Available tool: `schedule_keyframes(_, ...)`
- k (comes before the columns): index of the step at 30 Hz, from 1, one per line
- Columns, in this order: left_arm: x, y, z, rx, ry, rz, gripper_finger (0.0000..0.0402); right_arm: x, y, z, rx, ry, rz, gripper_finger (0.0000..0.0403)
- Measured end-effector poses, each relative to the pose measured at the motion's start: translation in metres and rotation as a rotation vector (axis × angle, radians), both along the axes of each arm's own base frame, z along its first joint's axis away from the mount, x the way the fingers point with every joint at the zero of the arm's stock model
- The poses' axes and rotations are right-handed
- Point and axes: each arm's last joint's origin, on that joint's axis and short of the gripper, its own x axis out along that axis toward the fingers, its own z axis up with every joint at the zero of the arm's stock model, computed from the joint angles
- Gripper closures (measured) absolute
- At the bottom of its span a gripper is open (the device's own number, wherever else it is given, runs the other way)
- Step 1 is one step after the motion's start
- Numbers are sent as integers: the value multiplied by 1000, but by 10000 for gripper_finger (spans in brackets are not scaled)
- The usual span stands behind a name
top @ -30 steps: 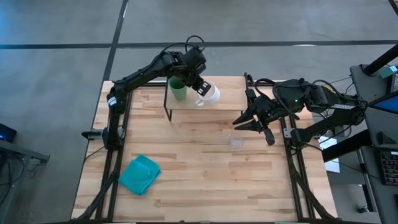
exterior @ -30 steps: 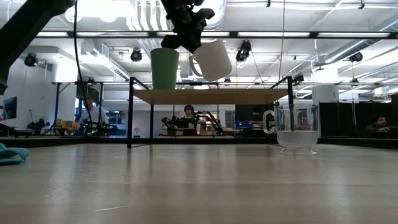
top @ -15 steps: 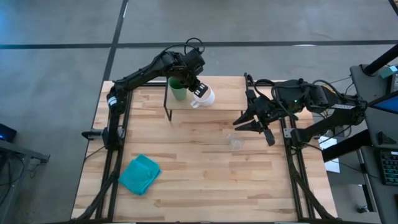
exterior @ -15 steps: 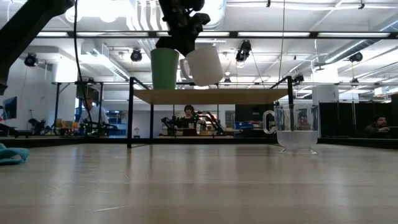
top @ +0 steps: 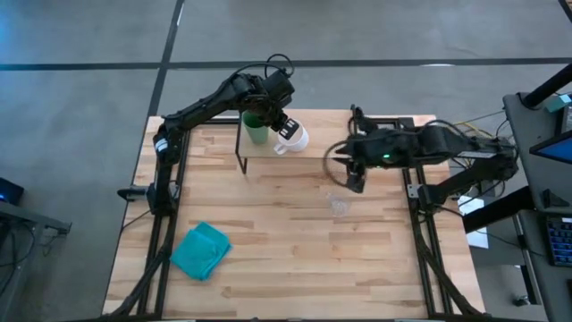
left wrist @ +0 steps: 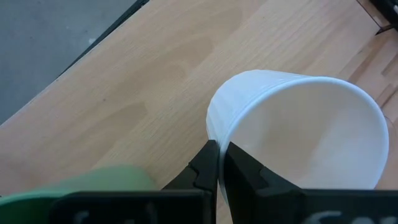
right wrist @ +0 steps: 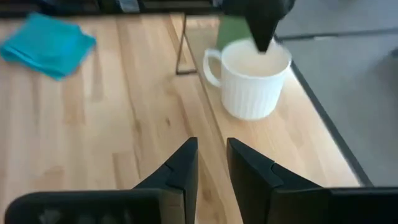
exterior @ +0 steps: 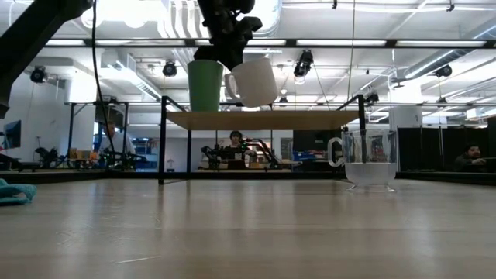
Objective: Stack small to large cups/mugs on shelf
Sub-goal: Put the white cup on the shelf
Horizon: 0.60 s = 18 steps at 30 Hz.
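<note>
The white handled mug (top: 291, 137) (exterior: 254, 81) is in my left gripper (top: 282, 124) (left wrist: 219, 155), over the shelf (exterior: 263, 119) (right wrist: 298, 124) and just right of the green cup (top: 256, 131) (exterior: 204, 85), which stands upright on the shelf board. The clear glass (top: 339, 205) (exterior: 370, 159) stands on its base on the table, in front of the shelf's right part. My right gripper (top: 349, 182) (right wrist: 212, 155) hovers open, with a narrow gap, above the table between the glass and the shelf, facing the mug. My left gripper pinches the mug's rim (left wrist: 233, 134), one finger inside the mug and one outside, coming from above and pointing down. The mug is a little tilted, mouth up, its handle (right wrist: 208, 65) toward the near side. I cannot tell whether its base rests on the shelf board.
A folded teal cloth (top: 201, 250) (right wrist: 46, 43) lies near the table's front left. The shelf's black legs (top: 241, 159) stand on the far middle of the table. Bare wood stretches across the near half. People sit in the room beyond the table.
My left gripper moved the mug a little left, toward the green cup, and tipped it more upright, then held still. In the last half second my right arm swung toward the table's left and the shelf, turning; the gap between its fingers stayed about the same.
</note>
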Motion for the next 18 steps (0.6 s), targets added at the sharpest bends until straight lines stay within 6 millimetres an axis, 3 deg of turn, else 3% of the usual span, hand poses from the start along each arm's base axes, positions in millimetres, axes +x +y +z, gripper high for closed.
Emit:
schedule_keyframes(10,0,0,0,-4,-1,-2,401,56,-28,-58,-13,61,-19,323)
schedule_keyframes(18,0,0,0,-4,-2,-2,401,68,-64,-86,-15,33,-134,327)
